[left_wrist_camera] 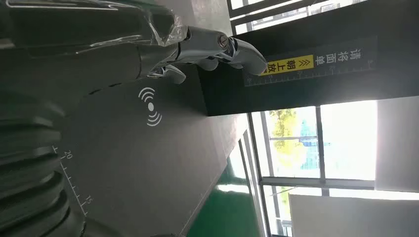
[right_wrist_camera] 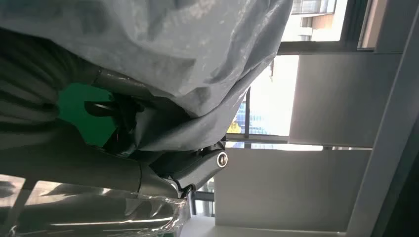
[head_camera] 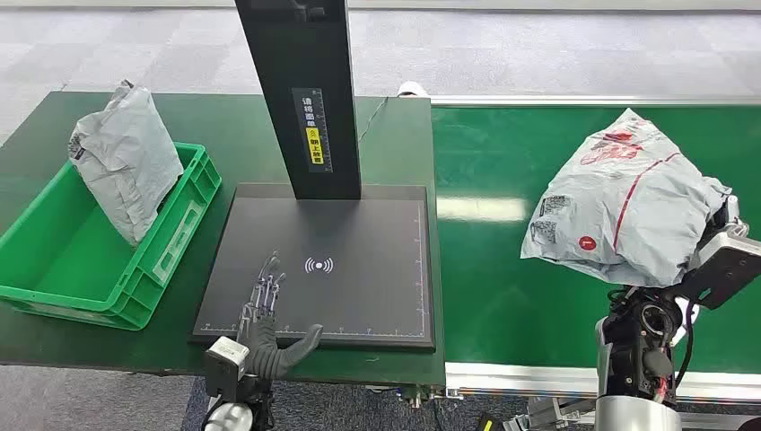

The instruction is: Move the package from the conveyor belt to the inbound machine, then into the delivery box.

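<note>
A smooth green belt (head_camera: 502, 242) runs beside a dark bench (head_camera: 395, 135). On the bench lie a flat matte black scanner plate (head_camera: 359, 296) and a ribbed green plastic box (head_camera: 54, 260) holding a crumpled grey bag (head_camera: 126, 162). Above the belt, the right hand (right_wrist_camera: 148, 143) grips a wrinkled grey plastic package (head_camera: 628, 206); the wrist view shows its fingers (right_wrist_camera: 197, 165) under the film. The left hand (head_camera: 269, 314) hovers open over the plate.

Left hand (left_wrist_camera: 163, 54) fingers (left_wrist_camera: 237, 49) over scanner plate (left_wrist_camera: 148, 163)
</note>
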